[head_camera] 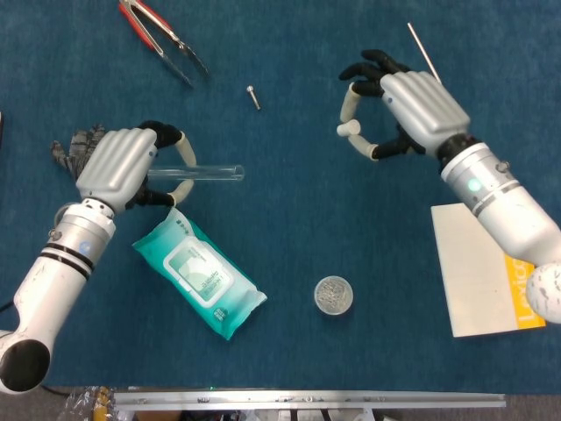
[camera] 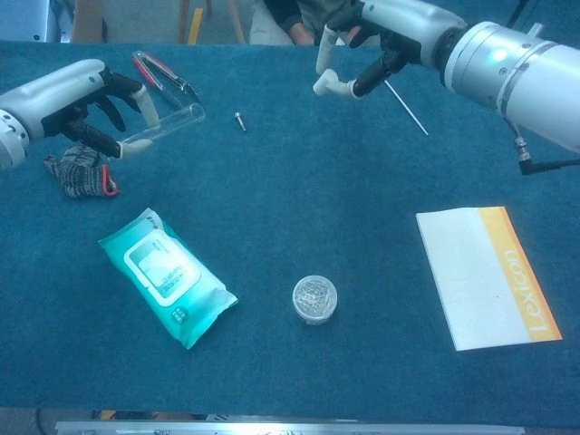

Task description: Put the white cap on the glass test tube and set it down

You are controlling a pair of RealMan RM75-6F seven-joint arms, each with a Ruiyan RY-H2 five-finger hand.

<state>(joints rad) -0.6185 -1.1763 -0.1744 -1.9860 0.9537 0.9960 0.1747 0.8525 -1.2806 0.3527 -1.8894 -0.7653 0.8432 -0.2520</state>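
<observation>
Left hand (head_camera: 123, 164) gripping clear glass test tube (head_camera: 206, 173) above blue table (head_camera: 289, 219), right hand (head_camera: 405, 110) pinching small white cap (head_camera: 345, 130) aloft.

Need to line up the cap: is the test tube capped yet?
Not capped. The test tube in the left hand has a bare open end; the right hand pinches the white cap.
</observation>
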